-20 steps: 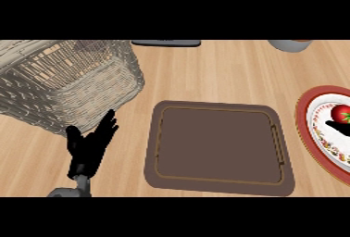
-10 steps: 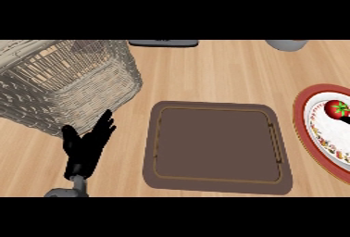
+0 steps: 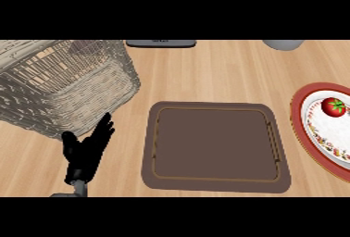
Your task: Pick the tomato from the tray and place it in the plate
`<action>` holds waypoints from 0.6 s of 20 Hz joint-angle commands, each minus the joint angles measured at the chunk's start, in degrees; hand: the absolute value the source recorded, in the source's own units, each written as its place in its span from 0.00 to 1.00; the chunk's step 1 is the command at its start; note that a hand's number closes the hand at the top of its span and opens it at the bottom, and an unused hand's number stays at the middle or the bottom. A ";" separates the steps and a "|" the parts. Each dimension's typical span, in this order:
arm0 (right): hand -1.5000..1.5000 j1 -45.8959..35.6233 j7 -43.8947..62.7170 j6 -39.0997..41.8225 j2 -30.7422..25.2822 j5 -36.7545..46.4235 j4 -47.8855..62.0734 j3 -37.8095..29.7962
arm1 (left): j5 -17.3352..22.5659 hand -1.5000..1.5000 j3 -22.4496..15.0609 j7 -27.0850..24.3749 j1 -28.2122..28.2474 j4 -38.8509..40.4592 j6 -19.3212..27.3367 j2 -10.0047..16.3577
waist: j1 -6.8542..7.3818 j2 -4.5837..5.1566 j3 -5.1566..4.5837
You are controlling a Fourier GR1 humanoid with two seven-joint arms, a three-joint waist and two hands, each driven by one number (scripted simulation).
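Glossy round tomato [image 3: 334, 107] sits on red-rimmed plate [image 3: 301, 121].

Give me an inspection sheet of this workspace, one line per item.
Surface: wooden counter, light grain.
Job's things: tomato lies in the plate at the right edge; brown tray at centre holds nothing.
Clutter: wicker basket at upper left; dark flat object and grey object are cut off by the top edge, too little shown to name.
Hands: left hand open, fingers up, resting left of the tray, just below the basket; right hand not in view.
Cables: nothing seen.
Surroundings: nothing seen beyond the counter.
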 commanded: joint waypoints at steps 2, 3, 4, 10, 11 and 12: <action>0.00 6.10 -7.07 12.82 -3.87 0.26 -0.34 1.00 | 0.13 0.50 -0.03 0.55 0.58 0.84 -0.50 0.04 | -0.65 -0.05 -0.12; 0.00 6.17 -7.69 11.55 -1.90 1.19 -0.91 2.18 | 0.95 0.50 0.21 2.94 -0.19 -0.99 -0.46 0.10 | -0.35 -0.07 -0.10; 0.00 8.80 -9.21 13.08 -2.78 0.30 -0.87 1.45 | 0.14 0.50 -0.29 -0.42 4.11 -1.34 -0.24 -0.13 | -0.56 -0.24 -0.13; 0.00 14.55 -14.65 10.13 -2.86 2.99 -3.87 4.81 | 1.91 0.50 2.00 0.15 0.11 2.29 -2.31 1.14 | -1.08 -0.16 -0.11; 0.00 16.21 -15.57 11.56 -3.71 3.07 -4.65 5.27 | 1.06 0.50 1.90 0.87 -0.27 1.50 -0.76 0.68 | -1.42 -0.33 -0.17; 0.00 16.71 -16.17 10.40 -3.06 3.22 -4.28 5.46 | 0.62 0.50 1.34 -0.45 0.18 2.20 -1.25 0.56 | -1.28 -0.23 -0.11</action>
